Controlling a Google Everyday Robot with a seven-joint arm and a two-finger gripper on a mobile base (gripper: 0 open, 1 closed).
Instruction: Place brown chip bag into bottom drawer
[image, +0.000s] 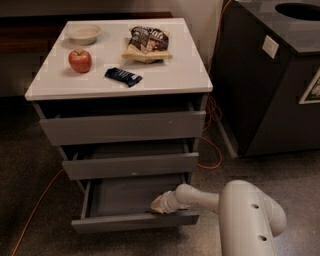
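A dark bin (270, 85) is seen at the right, well apart from the white-topped cabinet (175, 75) in the middle. The pale robot arm (245, 212) is extended from the lower right towards the cabinet. The bottom drawer (130, 221) is pulled out further than the two drawers above it, so that its shallow grey interior is exposed. The gripper (161, 204) is held inside that drawer, at its right front corner; whether it is spread or pressed together cannot be told. The brown chip bag (147, 44) is left lying on the cabinet top, near the back edge. A white bowl (83, 33), a red apple (80, 60) and a dark-blue wrapped bar (123, 76) are set to its left. An orange cable (212, 150) is trailed across the floor.
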